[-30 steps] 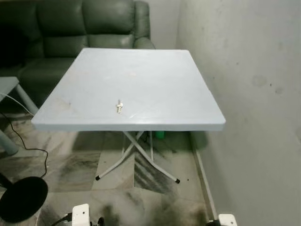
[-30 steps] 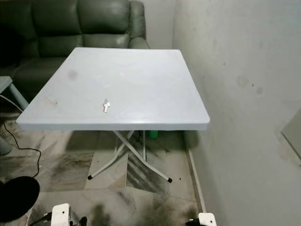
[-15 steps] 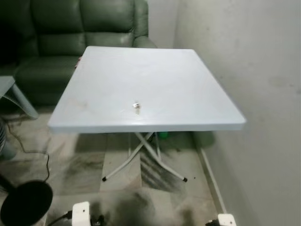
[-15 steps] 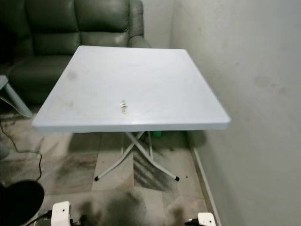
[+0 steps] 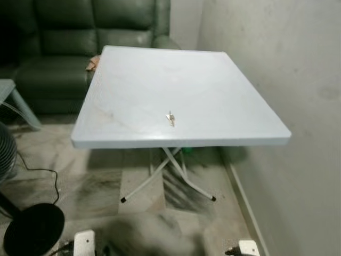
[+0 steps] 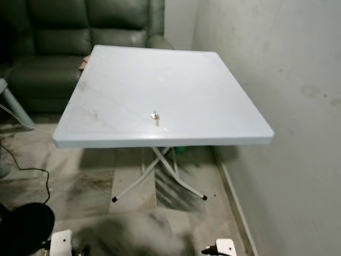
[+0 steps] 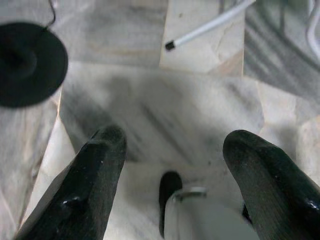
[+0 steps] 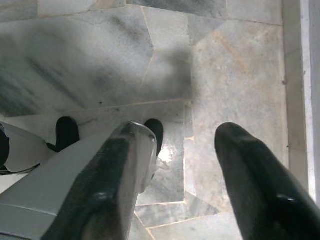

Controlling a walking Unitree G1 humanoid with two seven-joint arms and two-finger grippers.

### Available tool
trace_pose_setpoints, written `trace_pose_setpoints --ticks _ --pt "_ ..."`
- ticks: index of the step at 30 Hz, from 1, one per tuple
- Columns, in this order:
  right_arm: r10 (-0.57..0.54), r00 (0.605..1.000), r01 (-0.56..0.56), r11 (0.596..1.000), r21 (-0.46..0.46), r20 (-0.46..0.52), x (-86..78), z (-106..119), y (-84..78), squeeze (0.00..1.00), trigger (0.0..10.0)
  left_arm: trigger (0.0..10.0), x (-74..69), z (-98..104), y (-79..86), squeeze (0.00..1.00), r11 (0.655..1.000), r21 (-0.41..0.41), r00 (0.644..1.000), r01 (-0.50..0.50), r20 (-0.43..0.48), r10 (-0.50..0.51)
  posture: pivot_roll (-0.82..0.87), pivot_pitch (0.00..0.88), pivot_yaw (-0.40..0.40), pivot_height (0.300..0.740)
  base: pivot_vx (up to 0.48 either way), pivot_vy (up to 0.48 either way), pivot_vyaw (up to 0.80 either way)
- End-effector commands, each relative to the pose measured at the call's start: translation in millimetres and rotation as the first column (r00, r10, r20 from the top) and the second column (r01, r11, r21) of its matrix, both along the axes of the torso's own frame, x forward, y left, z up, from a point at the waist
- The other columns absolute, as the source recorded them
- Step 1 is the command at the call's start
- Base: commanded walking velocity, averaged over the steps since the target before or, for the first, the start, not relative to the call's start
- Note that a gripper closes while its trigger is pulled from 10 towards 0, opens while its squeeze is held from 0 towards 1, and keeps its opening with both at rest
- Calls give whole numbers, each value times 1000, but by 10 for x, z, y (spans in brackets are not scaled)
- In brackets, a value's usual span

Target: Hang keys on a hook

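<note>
A pale grey folding table [image 5: 213, 96] occupies the centre of the head views, its right edge close to a plain wall [image 5: 287, 64]. The keys [image 5: 170, 118] lie flat on the tabletop, slightly above the middle of the frame and near the table's front edge, with bare surface on all sides. A dark green sofa [image 5: 64, 37] fills the upper left, behind the table. White crossed legs [image 5: 160, 173] show beneath the top, standing on a streaked marble floor [image 5: 96, 181]. A round black base [image 5: 33, 230] sits at lower left, with a thin black cable [image 5: 45, 173] running above it.

The left gripper [image 7: 172, 150] hangs low, pointed at the floor, its two black fingers spread wide and holding nothing. The right gripper [image 8: 185, 145] likewise points at the floor tiles, fingers spread apart and empty. Both are well apart from the keys.
</note>
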State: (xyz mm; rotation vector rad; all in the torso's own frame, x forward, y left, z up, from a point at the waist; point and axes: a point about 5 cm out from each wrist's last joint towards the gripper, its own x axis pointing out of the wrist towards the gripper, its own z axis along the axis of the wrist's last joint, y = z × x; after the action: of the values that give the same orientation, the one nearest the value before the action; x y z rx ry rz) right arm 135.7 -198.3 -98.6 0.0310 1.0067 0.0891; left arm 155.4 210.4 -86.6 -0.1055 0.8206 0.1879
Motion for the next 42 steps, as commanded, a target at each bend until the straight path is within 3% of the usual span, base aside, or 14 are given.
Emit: trace_pose_setpoints --ticks 1,8,16,22,23,24,27,36,42 --pt "4 999 -4 1000 1 36 68 41 -56 1000 10000 10000 14 10 -26 0 1000 5 1000 1 22 -1 -56 0 -50 728 0 0 0" --pt "92 982 -97 995 26 165 319 166 11 1000 10000 10000 146 123 15 0 1000 19 989 16 147 -19 -65 0 -37 728 0 0 0" --pt "107 921 -151 984 90 375 706 425 57 1000 10000 10000 334 330 39 0 999 30 938 41 344 -49 -59 0 -40 728 0 0 0" --pt "106 909 -159 982 100 404 748 462 59 1000 10000 10000 354 364 36 0 998 41 926 56 373 -68 -59 0 -40 728 0 0 0" --pt "113 859 -197 973 119 499 919 600 161 1000 10000 10000 431 478 33 0 997 50 888 62 453 -78 -53 0 -42 728 0 0 0" --pt "119 771 -259 956 137 625 1129 817 307 1000 10000 10000 520 657 27 0 995 74 824 71 558 -100 -51 0 -42 728 0 0 0" --pt "111 692 -302 942 147 713 1257 1001 418 1000 10000 10000 577 826 -17 0 994 80 766 70 634 -105 -48 0 -41 728 0 0 0" --pt "97 536 -357 926 122 838 1392 1379 570 1000 10000 10000 675 1286 -112 0 997 44 634 57 770 -71 -54 0 -46 728 0 0 0" --pt "92 483 -343 935 92 871 1383 1532 562 1000 10000 10000 620 1419 -108 0 999 28 615 40 787 -47 -58 0 -45 728 0 0 0"
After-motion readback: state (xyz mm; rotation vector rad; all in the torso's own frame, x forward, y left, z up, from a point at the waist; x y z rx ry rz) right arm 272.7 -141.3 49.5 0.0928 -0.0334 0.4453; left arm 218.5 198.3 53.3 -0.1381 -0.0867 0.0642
